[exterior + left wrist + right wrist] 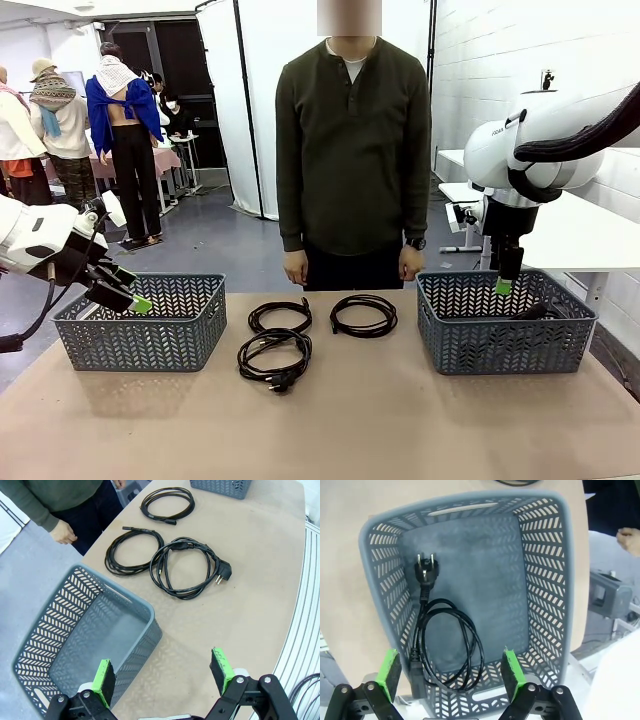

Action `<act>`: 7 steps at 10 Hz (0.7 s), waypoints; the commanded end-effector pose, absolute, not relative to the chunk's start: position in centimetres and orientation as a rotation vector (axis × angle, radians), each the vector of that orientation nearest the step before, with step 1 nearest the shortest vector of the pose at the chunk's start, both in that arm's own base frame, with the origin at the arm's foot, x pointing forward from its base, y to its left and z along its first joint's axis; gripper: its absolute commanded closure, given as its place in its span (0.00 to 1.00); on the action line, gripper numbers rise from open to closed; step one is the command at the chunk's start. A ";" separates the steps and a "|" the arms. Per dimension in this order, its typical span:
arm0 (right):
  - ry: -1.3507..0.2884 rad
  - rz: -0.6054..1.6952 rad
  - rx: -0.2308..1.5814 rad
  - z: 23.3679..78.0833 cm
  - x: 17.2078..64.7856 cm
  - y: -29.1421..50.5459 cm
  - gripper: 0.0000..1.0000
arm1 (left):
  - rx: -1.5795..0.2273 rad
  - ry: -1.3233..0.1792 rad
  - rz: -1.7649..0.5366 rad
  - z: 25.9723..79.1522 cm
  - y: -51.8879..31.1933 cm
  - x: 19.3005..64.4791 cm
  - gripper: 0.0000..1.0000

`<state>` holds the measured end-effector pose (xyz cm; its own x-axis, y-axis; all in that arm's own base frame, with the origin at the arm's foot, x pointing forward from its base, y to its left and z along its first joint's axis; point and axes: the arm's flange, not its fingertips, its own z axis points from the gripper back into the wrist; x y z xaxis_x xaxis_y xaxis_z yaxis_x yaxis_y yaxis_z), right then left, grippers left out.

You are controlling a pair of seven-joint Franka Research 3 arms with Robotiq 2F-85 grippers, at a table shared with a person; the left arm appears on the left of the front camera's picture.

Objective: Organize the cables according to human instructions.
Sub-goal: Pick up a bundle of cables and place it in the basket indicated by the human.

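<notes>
While three cables (223, 571) lie coiled on the tabletop (400, 425), the right jaws hang wide above a basket (500, 345) with a fourth cable (424, 574) inside; the left jaws gape too.

- Smooth, matt tan sheet over the counter (400, 430), paper-like, no shine.
- Moulded grey-blue plastic in the left basket (140, 325) and right basket (505, 325), herringbone openwork walls, dull finish.
- Black rubbery sheathing on three cables (181, 542) on the counter, slight sheen; bright metal pins on one plug (223, 572).
- Same soft black jacket on the cable (417, 645) in the right basket; hard black plastic and shiny pins on its plug (424, 570).
- Matt green rubber-like pads on the left claw (162, 672) and right claw (451, 672), with hard black casing on the fingers.
- Glossy white shell on the right arm (495, 150).
- Dark olive knit cloth in the person's shirt (350, 150), soft, unshiny.
</notes>
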<state>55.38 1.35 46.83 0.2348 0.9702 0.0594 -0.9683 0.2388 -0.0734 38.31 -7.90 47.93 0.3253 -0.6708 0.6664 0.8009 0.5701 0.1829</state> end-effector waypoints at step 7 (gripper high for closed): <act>-0.139 1.184 0.137 49.8 53.3 5.4 0.00 | -0.198 -0.775 -0.977 47.7 -7.6 38.6 0.00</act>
